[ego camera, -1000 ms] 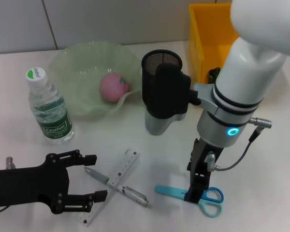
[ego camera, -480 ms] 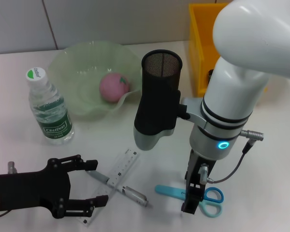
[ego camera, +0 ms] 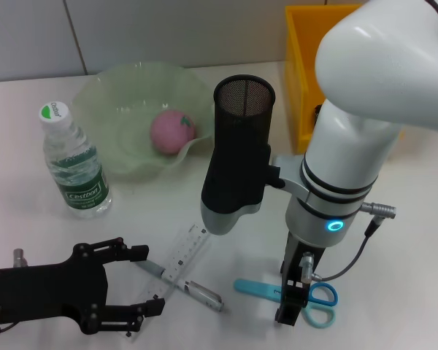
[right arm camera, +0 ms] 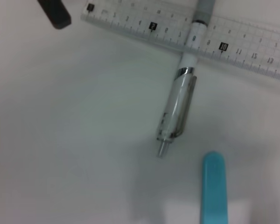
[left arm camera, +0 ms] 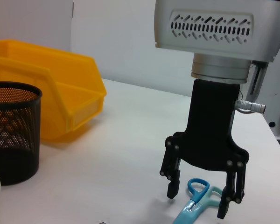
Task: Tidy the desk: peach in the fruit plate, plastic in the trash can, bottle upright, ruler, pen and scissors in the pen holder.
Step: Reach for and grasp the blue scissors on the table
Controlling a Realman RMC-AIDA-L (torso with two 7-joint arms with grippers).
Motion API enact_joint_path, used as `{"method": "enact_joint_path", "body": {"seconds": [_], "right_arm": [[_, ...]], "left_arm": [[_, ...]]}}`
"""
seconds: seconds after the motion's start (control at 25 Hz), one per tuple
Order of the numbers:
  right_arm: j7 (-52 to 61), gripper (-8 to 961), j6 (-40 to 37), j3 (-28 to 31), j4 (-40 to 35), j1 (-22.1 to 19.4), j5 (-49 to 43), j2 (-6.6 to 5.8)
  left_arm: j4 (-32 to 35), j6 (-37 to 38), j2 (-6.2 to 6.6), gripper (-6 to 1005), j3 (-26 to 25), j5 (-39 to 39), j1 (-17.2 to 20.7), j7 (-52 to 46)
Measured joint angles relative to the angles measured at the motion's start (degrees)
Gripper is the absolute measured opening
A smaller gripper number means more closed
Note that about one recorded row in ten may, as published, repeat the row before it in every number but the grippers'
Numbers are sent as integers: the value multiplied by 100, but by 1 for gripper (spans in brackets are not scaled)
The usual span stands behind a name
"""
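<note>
Blue scissors [ego camera: 310, 295] lie flat at the front right. My right gripper [ego camera: 290, 310] stands over their handles; in the left wrist view it [left arm camera: 200, 203] is open, one finger on each side of the scissors [left arm camera: 196, 205]. My left gripper [ego camera: 147, 281] is open at the front left, by the end of the clear ruler [ego camera: 184, 254], which the pen [ego camera: 182, 283] crosses. The right wrist view shows the ruler [right arm camera: 177, 39], the pen [right arm camera: 179, 105] and the scissors' blue tip [right arm camera: 213, 186]. The black mesh pen holder [ego camera: 242, 102] stands at the middle. The peach [ego camera: 172, 131] is in the green plate [ego camera: 109, 95]. The bottle [ego camera: 73, 164] stands upright.
A yellow bin [ego camera: 310, 65] stands at the back right, behind my right arm; it also shows in the left wrist view [left arm camera: 51, 98], next to the pen holder [left arm camera: 11, 140]. I see plastic on the table.
My right arm has swung left and lowered its gripper onto the scissors' handles. My left gripper has drifted slightly toward the table's front edge, still open.
</note>
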Motion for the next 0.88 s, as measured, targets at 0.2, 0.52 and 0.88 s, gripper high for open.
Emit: {"method": "enact_joint_path", "body": {"seconds": [0.2,0.52,0.88], "right_arm": [[-1,678,49,-78,20,-6,-4,0],[-1,590,54,-140,51,0,-11,0],[11,493,107,-171,52,4,-12,0]], "left_arm": [[-10,0,0,861,-15,-38,16,1],[-10,0,0,861,-15,-49,4,1],[-9,-7,0,861,-15,-55,21,1]]}}
